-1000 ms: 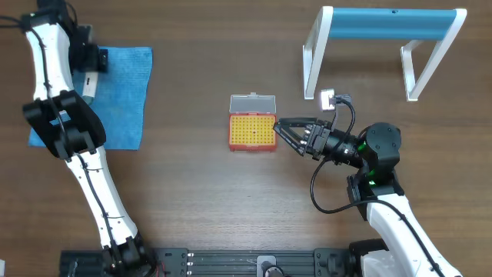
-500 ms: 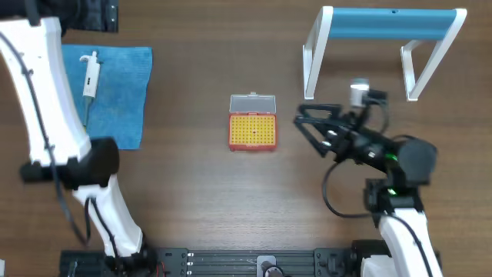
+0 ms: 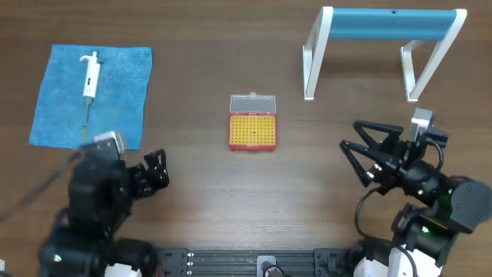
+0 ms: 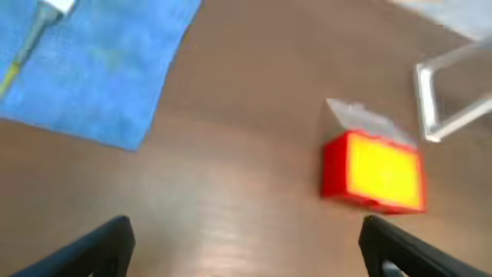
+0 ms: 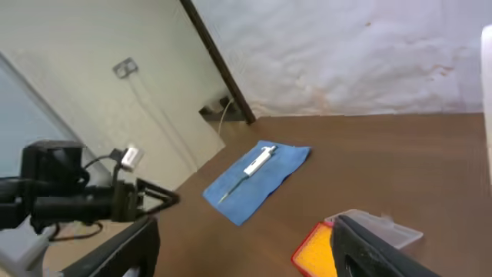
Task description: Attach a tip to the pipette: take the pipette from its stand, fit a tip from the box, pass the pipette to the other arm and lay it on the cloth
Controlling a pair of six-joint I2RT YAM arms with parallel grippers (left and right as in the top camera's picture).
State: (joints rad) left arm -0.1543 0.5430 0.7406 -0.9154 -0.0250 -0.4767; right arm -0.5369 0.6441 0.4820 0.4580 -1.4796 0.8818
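the pipette (image 3: pixel 91 75) lies flat on the blue cloth (image 3: pixel 123 92), which is spread at the far left of the brown wooden surface (image 3: pixel 200 200). its white body runs lengthwise along the cloth, with the thick end toward the far edge. the thin tip (image 3: pixel 84 121) points back toward the arms' side and rests within the cloth's edges. both tools are well apart from it.

the left tool (image 3: pixel 159 171) sits low near its own base, on the near side of the cloth and not touching it. its two fingers are spread wide with bare wood between them, and it has hold of nothing. in the left wrist view the cloth corner and the box lie ahead of it.

the right tool (image 3: pixel 350 135) is at the right side of the surface, nearer the arms than the stand (image 3: pixel 392 23) and well apart from the tip box (image 3: pixel 253 131). its fingers are also splayed wide and empty.

the tip box stands about mid-surface, between the cloth and the stand. it has red sides, a yellow top and a clear lid folded back on its far side. the stand has white legs under a blue bar and is at the far right.
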